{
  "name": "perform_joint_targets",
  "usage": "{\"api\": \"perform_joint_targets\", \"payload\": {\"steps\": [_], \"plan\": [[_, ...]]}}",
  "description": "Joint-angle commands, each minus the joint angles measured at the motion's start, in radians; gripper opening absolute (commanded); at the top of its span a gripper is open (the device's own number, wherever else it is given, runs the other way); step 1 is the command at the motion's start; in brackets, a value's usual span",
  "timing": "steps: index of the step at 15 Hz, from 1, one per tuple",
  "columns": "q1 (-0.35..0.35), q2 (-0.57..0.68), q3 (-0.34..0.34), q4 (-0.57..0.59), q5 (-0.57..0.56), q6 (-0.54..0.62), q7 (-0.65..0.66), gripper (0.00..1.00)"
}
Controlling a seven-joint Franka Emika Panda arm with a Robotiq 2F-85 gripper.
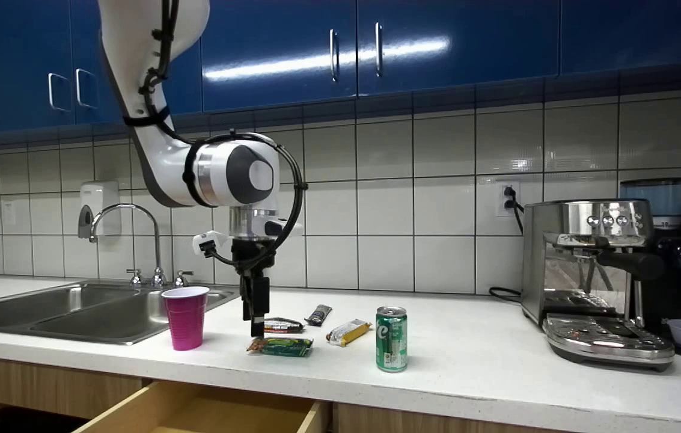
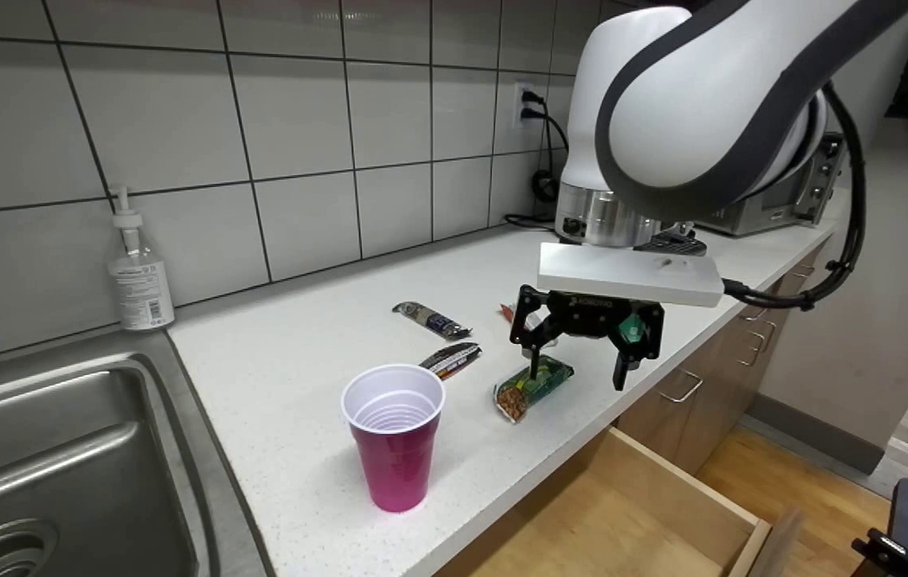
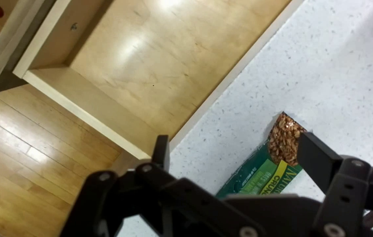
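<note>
My gripper [image 1: 257, 329] points down above the countertop, its fingers spread wide with nothing between the pads. It shows open in an exterior view [image 2: 577, 381] and in the wrist view [image 3: 235, 144]. Nearest to it is a green granola bar [image 1: 286, 347] lying flat on the counter. In the wrist view the bar [image 3: 262, 174] lies between the fingers, nearer the right one, partly hidden by the gripper body. I cannot tell whether that finger touches it. A black and red bar [image 2: 454, 360], a dark silver bar [image 2: 433, 320] and a yellow bar [image 1: 349, 332] lie nearby.
A pink cup [image 2: 397, 465] stands upright by the sink [image 1: 130, 341]. A green can [image 1: 391, 340] stands near the counter's front edge. An open wooden drawer [image 3: 160, 65] juts out below the edge. A coffee machine [image 1: 592, 228] and a soap bottle [image 2: 141, 288] stand farther off.
</note>
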Motion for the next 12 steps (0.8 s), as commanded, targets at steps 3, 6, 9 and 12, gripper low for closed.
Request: {"api": "perform_joint_targets", "payload": {"steps": [3, 6, 9, 12], "plan": [[0.011, 0.089, -0.037, 0.101, 0.008, -0.018, 0.183, 1.0], [0.017, 0.123, -0.053, 0.131, 0.0, -0.015, 0.251, 1.0], [0.025, 0.156, -0.06, 0.159, 0.0, -0.017, 0.299, 1.0], [0.036, 0.192, -0.067, 0.189, -0.002, -0.011, 0.346, 1.0]]}}
